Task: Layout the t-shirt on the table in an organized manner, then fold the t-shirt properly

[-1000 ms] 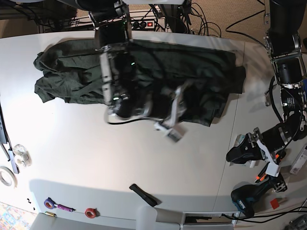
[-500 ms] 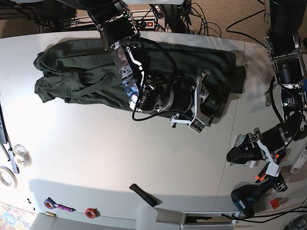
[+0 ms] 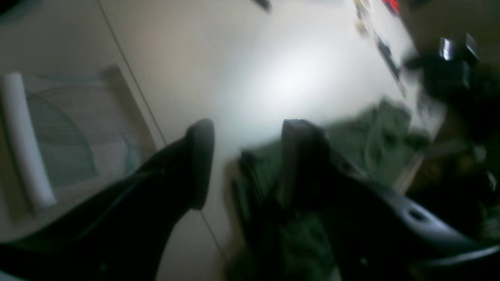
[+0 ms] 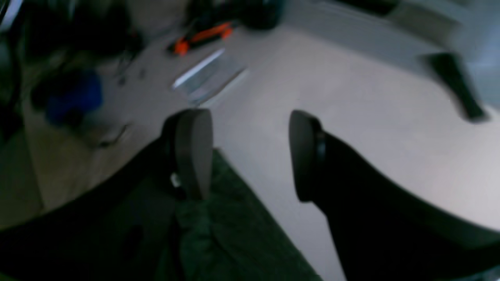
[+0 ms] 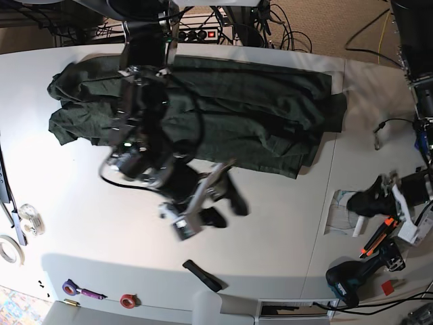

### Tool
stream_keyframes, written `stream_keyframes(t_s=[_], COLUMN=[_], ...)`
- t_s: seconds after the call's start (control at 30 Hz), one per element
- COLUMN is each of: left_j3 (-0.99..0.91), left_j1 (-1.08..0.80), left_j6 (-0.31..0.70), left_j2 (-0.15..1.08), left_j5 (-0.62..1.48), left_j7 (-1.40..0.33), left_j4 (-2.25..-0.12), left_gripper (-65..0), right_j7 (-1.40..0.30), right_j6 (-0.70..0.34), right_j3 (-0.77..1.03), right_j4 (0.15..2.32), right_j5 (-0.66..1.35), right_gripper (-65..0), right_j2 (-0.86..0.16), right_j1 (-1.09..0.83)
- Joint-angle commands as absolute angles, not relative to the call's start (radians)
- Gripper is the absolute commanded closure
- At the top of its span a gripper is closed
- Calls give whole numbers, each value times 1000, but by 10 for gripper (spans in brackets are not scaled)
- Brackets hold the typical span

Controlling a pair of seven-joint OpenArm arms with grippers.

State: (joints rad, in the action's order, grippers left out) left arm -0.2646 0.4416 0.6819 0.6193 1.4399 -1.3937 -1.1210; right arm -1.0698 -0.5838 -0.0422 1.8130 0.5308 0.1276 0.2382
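The dark green t-shirt lies crumpled in a long strip along the far side of the white table. In the base view my right gripper hangs open over bare table in front of the shirt's near edge. The blurred right wrist view shows the right gripper open and holding nothing, with shirt cloth under its left finger. My left gripper is off the table's right end. In the left wrist view the left gripper is open and holding nothing, with the shirt beyond it.
A black bar lies near the table's front edge. Tape rolls sit at the left edge, and small purple and red items at the front left. A drill and an orange tool lie off the right end.
My right arm has swung from over the shirt's right part down and left, ending over bare table in front of the shirt. The left arm has shifted a little to the right.
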Motion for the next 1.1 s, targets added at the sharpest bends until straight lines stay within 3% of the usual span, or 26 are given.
stream_keyframes(t_s=[0.0, 0.13, 0.27, 0.7, 0.93, 1.07], left_j3=[-271, -271, -271, -271, -271, -271], left_j1=[447, 357, 249, -26, -22, -22], left_j6=[666, 658, 643, 635, 624, 594], left_j2=[649, 693, 722, 708, 631, 549], left_j5=[1484, 1484, 1484, 1484, 1484, 1393], left_j7=[-1396, -1396, -1396, -1385, -1361, -1300], left_j4=[-1137, -1137, -1137, -1199, -1199, -1199], left_gripper=[-330, -386, -387, -387, -387, -387], right_j7=[-1056, -1074, -1137, -1156, -1156, -1156], right_j6=[-587, -609, -661, -662, -641, -628], right_j3=[-7, 118, 206, 416, 681, 791], right_j4=[1828, 1826, 1826, 1826, 1826, 1826], right_j5=[572, 607, 612, 661, 668, 686], right_gripper=[-311, -311, -311, -311, -311, -311], right_j2=[133, 133, 132, 86, 79, 23], right_j1=[260, 231, 202, 174, 164, 109])
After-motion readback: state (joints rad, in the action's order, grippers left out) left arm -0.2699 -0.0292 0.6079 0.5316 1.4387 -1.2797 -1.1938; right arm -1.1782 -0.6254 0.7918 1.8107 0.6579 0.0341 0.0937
